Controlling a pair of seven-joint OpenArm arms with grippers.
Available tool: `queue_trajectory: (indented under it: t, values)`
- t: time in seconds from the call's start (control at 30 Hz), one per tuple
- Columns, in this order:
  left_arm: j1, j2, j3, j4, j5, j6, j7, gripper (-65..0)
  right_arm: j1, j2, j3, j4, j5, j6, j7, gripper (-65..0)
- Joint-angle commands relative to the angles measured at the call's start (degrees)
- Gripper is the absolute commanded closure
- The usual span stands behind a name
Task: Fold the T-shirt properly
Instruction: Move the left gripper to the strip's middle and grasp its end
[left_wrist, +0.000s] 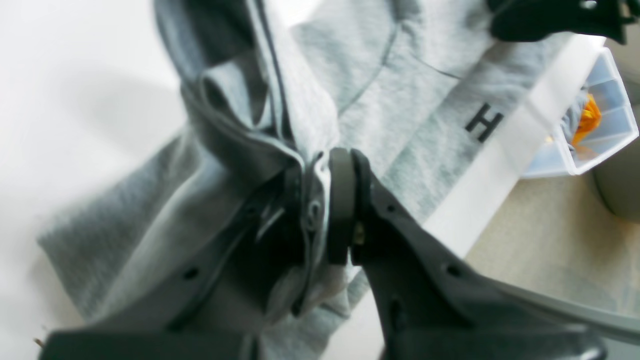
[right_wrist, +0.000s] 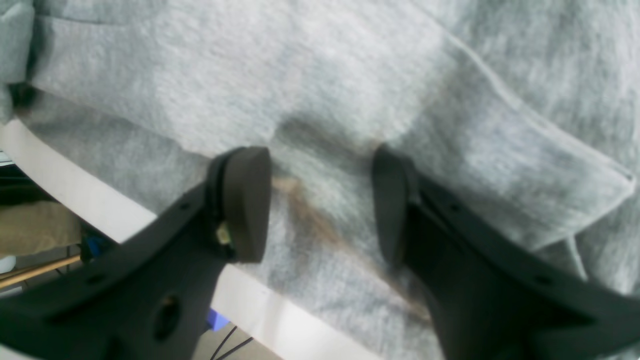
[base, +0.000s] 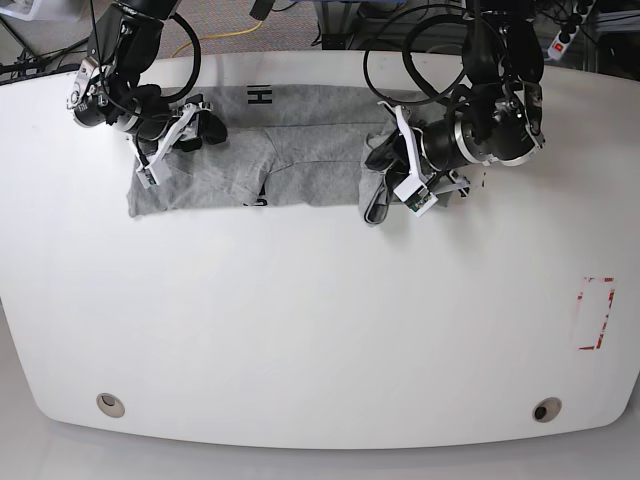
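Left wrist view: the left gripper (left_wrist: 320, 210) has its jaws pinched narrow on a bunched fold of the T-shirt (left_wrist: 410, 95), with several layers and a hem squeezed between the pads. The rest of the shirt spreads toward twelve and one o'clock, where a black letter (left_wrist: 484, 122) shows near the table edge (left_wrist: 505, 160). A clear plastic bin (left_wrist: 600, 125) sits beyond that edge at three o'clock. The risk here is that the pinch holds a wad and not one clean edge, so pulling it over could drag a lump across and leave a crooked, creased fold.

Right wrist view: the right gripper (right_wrist: 320, 200) stands with its jaws apart over flat grey cloth, nothing between the pads. A folded flap lies toward three o'clock and the table rim runs past at seven o'clock. With this end unpinned, a tug from the other arm could slide the whole shirt toward the rim.

Base view: the T-shirt lies along the table's (base: 320, 330) far side at twelve o'clock, the open gripper at its ten o'clock end, the gripping one at the bunched one o'clock end. Lifting too far could undo the lay of the middle.
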Motion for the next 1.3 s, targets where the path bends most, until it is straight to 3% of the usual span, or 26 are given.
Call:
queue_trajectory:
  t: [0.0,0.23,0.3,0.37,0.5,0.6,0.73,0.87,1.0,1.2,1.27]
  values:
    - [-0.47,0.07,0.40,1.03,-1.63,0.21,-1.49,-0.4,0.28,0.55,0.32,0.36,-1.42,-0.32,-0.72,-32.8]
    - [-0.29,-0.99,0.31,1.03,-1.63,0.21,-1.49,-0.6,1.25,0.55,0.32,0.36,-1.42,-0.32,-0.72,-32.8]
    - [-0.38,-1.07,0.31,1.03,-1.63,0.21,-1.40,-3.3,1.33,0.55,0.32,0.36,-1.42,-0.32,-0.72,-32.8]
    - [-0.29,-1.07,0.40,1.03,-1.63,0.21,-1.40,-10.0,1.33,0.55,0.32,0.36,-1.42,-0.32,-0.72,-32.8]
    - [-0.82,-1.07,2.33,1.11,-1.63,0.21,1.15,-30.1,1.42,0.55,0.23,0.36,-1.42,-0.32,-0.72,-32.8]
    - [-1.43,-1.07,5.85,1.64,-1.80,0.21,4.23,-37.9,1.42,0.55,0.23,0.36,-1.42,-0.32,-0.72,-32.8]
    - [-3.72,-0.81,12.97,2.96,-1.98,0.21,7.21,-37.8,1.42,0.55,0.14,0.36,-1.42,-0.32,-0.72,-32.8]
    - [-5.21,-0.90,14.37,3.58,-1.89,-0.14,7.39,-37.8,1.51,0.55,0.14,0.36,-1.42,-0.32,-0.72,-32.8]
    - [-6.71,-1.95,10.07,3.31,-1.71,0.21,7.39,-37.8,1.60,0.55,0.32,0.54,-1.42,-0.32,-0.72,-32.8]
    - [-6.80,-7.05,0.13,2.96,0.66,0.21,7.30,-37.6,2.48,0.90,0.49,5.02,2.63,-0.32,-0.72,-33.3]
    - [-6.62,-8.81,-1.01,2.96,1.98,0.21,7.30,-34.2,2.48,0.99,0.85,7.22,4.39,-0.32,-0.72,-33.3]
